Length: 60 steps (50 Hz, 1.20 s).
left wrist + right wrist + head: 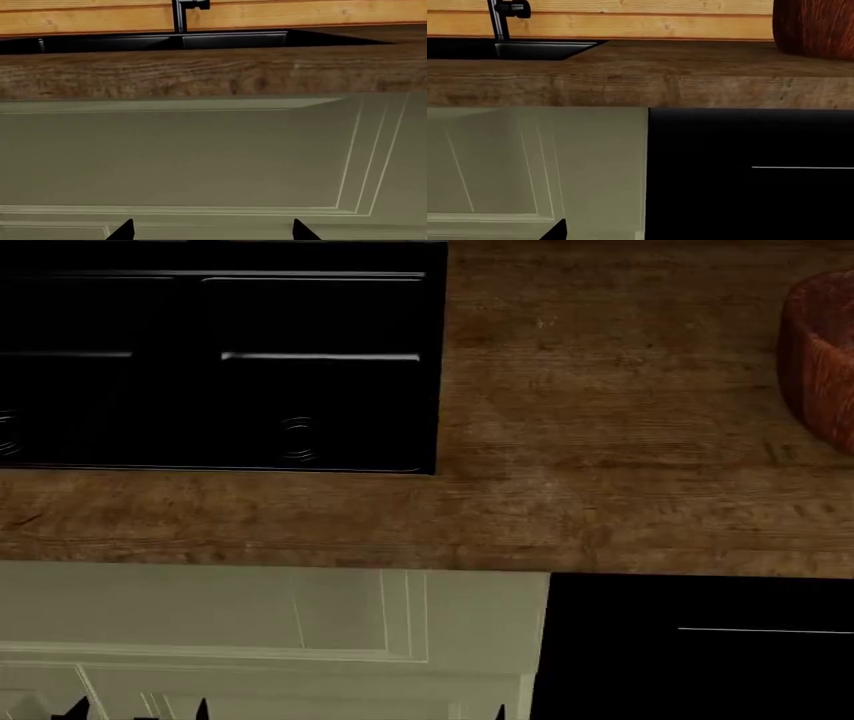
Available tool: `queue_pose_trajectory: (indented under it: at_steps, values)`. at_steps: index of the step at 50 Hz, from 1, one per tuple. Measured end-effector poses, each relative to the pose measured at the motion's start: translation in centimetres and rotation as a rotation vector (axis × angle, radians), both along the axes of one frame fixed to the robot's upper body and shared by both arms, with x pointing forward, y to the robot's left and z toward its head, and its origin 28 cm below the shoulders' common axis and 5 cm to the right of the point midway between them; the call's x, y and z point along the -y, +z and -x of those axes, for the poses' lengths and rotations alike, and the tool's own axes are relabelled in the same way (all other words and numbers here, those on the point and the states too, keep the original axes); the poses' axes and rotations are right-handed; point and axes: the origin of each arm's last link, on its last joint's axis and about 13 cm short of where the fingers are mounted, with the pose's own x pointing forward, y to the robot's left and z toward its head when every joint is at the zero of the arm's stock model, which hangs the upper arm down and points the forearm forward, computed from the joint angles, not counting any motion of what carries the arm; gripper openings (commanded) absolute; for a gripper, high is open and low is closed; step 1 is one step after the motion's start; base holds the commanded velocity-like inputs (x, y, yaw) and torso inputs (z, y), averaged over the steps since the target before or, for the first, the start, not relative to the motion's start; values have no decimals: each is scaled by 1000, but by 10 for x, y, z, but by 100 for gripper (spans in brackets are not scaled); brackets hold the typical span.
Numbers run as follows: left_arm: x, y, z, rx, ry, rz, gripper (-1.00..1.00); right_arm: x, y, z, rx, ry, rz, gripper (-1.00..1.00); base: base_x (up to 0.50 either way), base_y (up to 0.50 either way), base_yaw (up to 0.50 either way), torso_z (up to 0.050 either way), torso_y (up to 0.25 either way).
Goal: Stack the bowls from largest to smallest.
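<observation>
Surface (614,390): a brown, grained wooden top seen from the head view, with a thick front edge; it lies above and beyond both end effectors, whose dark tips show low against the cabinet fronts.
Sink (214,360): a black basin sunk into the surface, ahead of and above the left end effector (210,232).
Faucet (181,12): a black stem rising at the sink's far edge, against a light wooden wall.
Bowl (821,355): reddish-brown, grained wood, cut off by the frame; it rests on the surface ahead of the right end effector (557,230), well apart from the sink.
</observation>
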Motion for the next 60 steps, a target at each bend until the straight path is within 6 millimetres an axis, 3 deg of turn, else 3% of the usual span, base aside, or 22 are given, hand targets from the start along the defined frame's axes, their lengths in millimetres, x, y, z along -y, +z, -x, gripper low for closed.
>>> queue_pose_trajectory:
  at_steps: [44, 49, 60]
  values:
    - [0, 0, -1, -13, 17, -24, 100, 1, 0, -2, -47, -9, -3, 100, 0, 0, 0, 0, 0]
    - [-2, 14, 1, -12, 24, -41, 100, 5, 19, -3, -56, -29, 4, 100, 0, 0, 0, 0, 0]
    - [-4, 85, 11, 46, 17, -64, 100, 12, 87, 8, 24, -64, 58, 100, 0, 0, 0, 0, 0]
